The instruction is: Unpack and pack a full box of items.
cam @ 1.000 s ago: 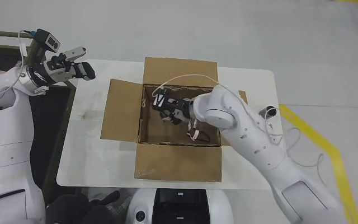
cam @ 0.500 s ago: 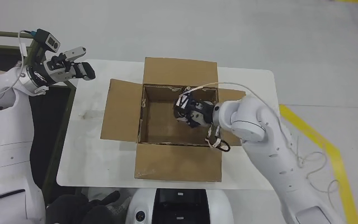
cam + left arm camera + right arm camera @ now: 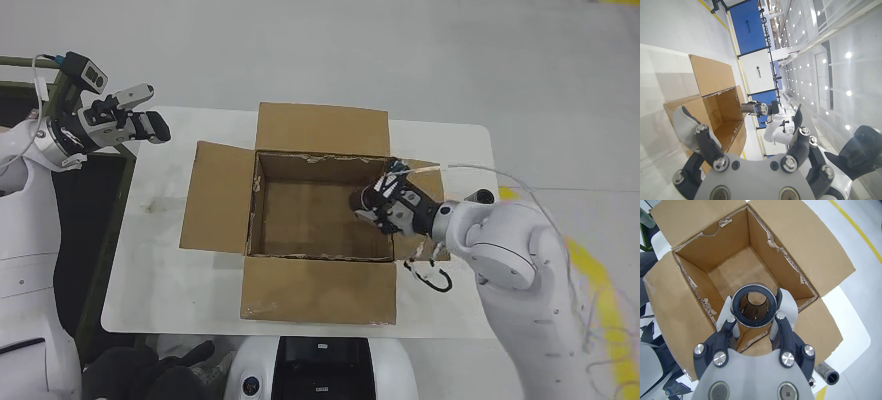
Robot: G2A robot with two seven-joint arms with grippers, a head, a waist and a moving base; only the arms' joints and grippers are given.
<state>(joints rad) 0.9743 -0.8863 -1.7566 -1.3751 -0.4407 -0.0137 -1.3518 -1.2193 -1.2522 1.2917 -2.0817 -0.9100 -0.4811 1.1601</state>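
Above the far left corner of the table [image 3: 150, 280], left gripper [image 3: 150, 110] spread open and holding nothing; mid-table, open cardboard box [image 3: 315, 290]; over its right wall, right gripper [image 3: 754, 298] clamped around a hollow metal bearing sleeve [image 3: 753, 313].

"What sort of room is it?"

"A large hall. The smooth, pale grey floor [image 3: 300, 50] has a yellow painted stripe [image 3: 857, 227] past the table's right end."

"Furniture?"

"A white table with rounded corners [image 3: 150, 280], and a dark green metal frame [image 3: 108, 235] just beside its left edge."

"Farther off?"

"A row of blue and white standing partition panels [image 3: 753, 37], under a high white ceiling [image 3: 829, 28] dotted with bright round lamps [image 3: 848, 55]."
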